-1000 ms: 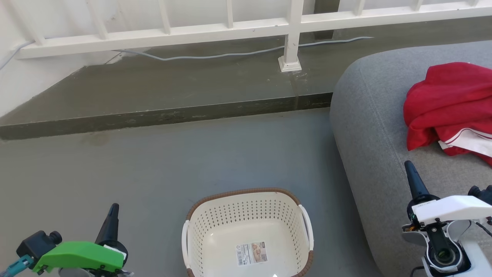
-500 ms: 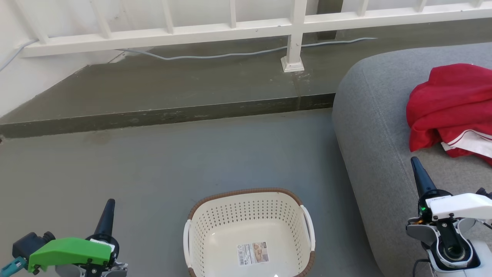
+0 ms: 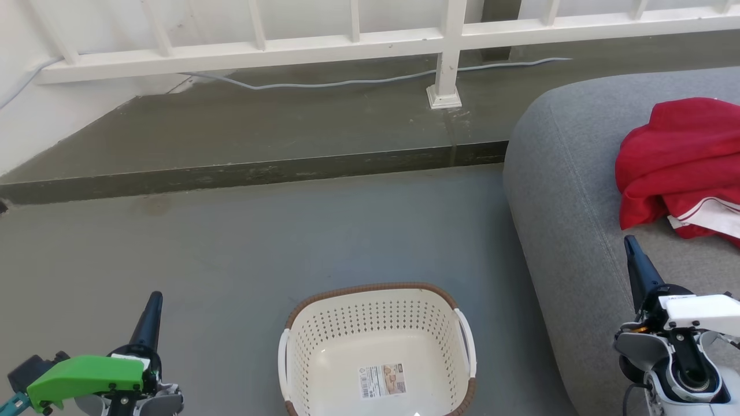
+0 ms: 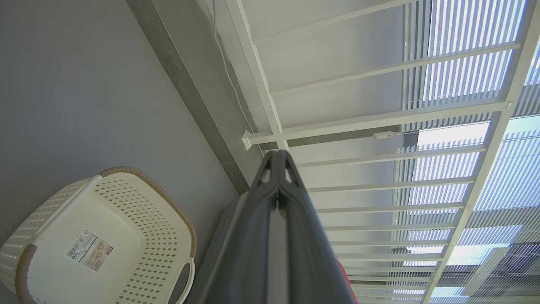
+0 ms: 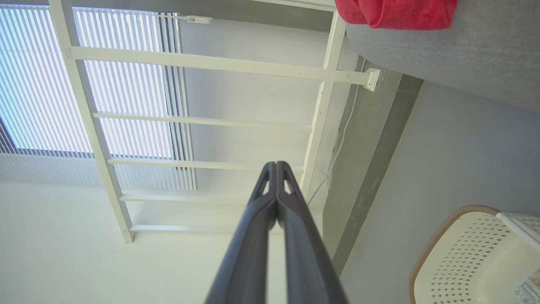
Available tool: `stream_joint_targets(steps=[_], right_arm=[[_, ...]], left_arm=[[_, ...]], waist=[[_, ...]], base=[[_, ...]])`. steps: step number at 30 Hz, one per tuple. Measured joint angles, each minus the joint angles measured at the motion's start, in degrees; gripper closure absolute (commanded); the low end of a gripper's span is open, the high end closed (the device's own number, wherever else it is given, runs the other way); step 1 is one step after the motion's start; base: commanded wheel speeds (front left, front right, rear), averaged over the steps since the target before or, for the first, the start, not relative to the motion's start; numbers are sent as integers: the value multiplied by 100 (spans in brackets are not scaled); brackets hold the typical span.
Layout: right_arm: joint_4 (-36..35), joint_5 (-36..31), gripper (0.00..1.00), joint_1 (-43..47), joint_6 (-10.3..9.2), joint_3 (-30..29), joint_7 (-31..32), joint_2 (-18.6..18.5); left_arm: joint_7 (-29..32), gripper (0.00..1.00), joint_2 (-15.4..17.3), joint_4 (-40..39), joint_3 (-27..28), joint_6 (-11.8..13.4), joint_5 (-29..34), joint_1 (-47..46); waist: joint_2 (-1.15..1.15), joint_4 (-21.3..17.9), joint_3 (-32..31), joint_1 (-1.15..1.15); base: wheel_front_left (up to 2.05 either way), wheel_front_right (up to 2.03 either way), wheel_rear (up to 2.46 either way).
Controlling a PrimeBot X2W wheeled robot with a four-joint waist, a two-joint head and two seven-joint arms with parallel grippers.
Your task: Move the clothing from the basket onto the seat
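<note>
Head view: the grey floor point(image 3: 289, 242) takes up most of the scene. The big rounded grey seat point(image 3: 566, 202) bulges in from the right. On top of the seat lies the clothing point(image 3: 676, 156), a rumpled red heap with a white striped panel at its lower edge. The heap runs off the right border, so whether it is one garment or two cannot be told. The cream perforated basket point(image 3: 370, 287) stands on the floor just left of the seat's front. Nothing is inside it but bare plastic.

The left gripper point(image 3: 154, 300) hangs low over the floor, left of the basket. The right gripper point(image 3: 633, 254) is over the seat's near part, just short of the red hem. On each, the two dark fingers are pressed together to a single point with nothing between them. The smallest thing to note is the label sticker point(image 3: 380, 379) on the basket's bottom.

The transfer is still to be done, so the step in hand is likely a reach for the clothing. To do it well, open the right gripper and bring it to the hem, so the fingers can close on the loose fabric. Look over the basket's bottom before calling it finished.
</note>
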Motion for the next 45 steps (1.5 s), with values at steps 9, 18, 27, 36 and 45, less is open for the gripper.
stream_joint_targets(steps=[9, 18, 27, 36, 45], right_arm=[[45, 637, 100, -73, 97, -189, 133, 37], [60, 740, 100, -74, 113, -246, 177, 54], [60, 740, 100, -74, 113, -248, 177, 55], [60, 740, 100, -74, 114, -252, 177, 55], [60, 740, 100, -74, 114, -254, 177, 56]], left_arm=[[124, 100, -62, 156, 171, -140, -597, -147], [148, 100, -114, 196, 200, -174, -756, -159], [164, 100, -115, 219, 202, -189, -756, -205], [164, 100, -119, 248, 204, -190, -756, -205], [165, 100, -121, 283, 207, -191, -756, -207]], waist=[[0, 33, -3, 0], [0, 38, -3, 0], [0, 38, -4, 0], [0, 39, -5, 0], [0, 39, -5, 0]], base=[[0, 0, 0], [0, 0, 0], [0, 0, 0], [0, 0, 0], [0, 0, 0]])
